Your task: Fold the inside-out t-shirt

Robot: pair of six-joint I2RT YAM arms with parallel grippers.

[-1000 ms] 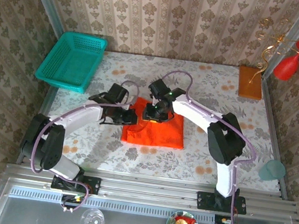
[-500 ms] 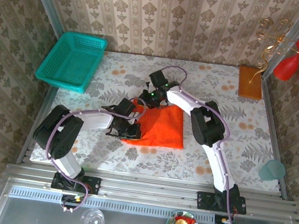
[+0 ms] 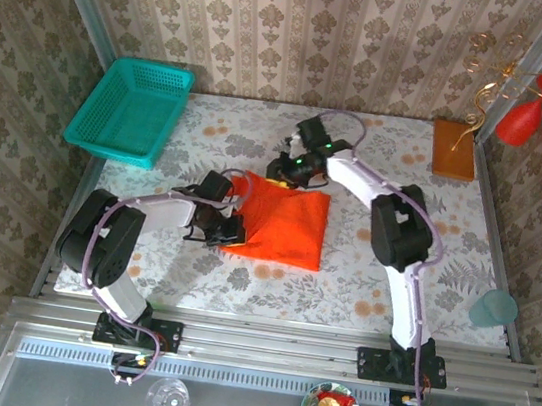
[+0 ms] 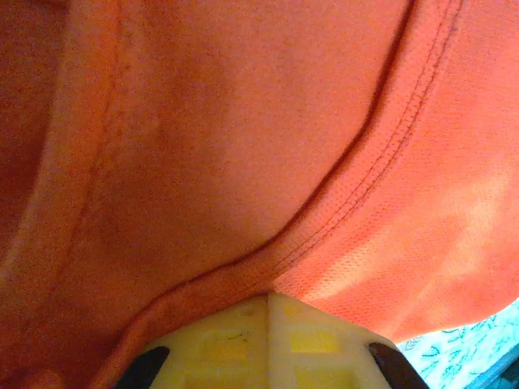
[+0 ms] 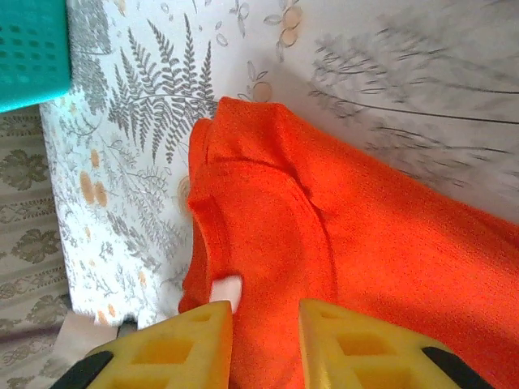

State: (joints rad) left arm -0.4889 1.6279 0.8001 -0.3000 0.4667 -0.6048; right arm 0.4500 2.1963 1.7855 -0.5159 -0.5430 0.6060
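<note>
On the floral bench (image 3: 391, 281), near its middle, the bright orange-red cloth t-shirt (image 3: 286, 223) lies folded into a wrinkled near-square. The left fingers (image 4: 243, 340) are clamped together on its left edge, while the right fingers (image 5: 219, 344) stand apart over its far edge. 1 teal plastic mesh basket (image 3: 107, 145) sits at the far-left corner, well apart. The right wrist view shows the curved collar band and the left wrist view shows a stitched hem.

Flat rectangular table (image 3: 372, 278), top patterned white with grey ferns and orange flowers.
Far left corner: teal plastic mesh basket (image 3: 130, 113).
Centre: bright orange-red cloth t-shirt (image 3: 283, 223), lying in a rough, wrinkled square.
Far right corner: flat brown-orange rectangular block (image 3: 454, 150), well apart from the shirt.
</note>
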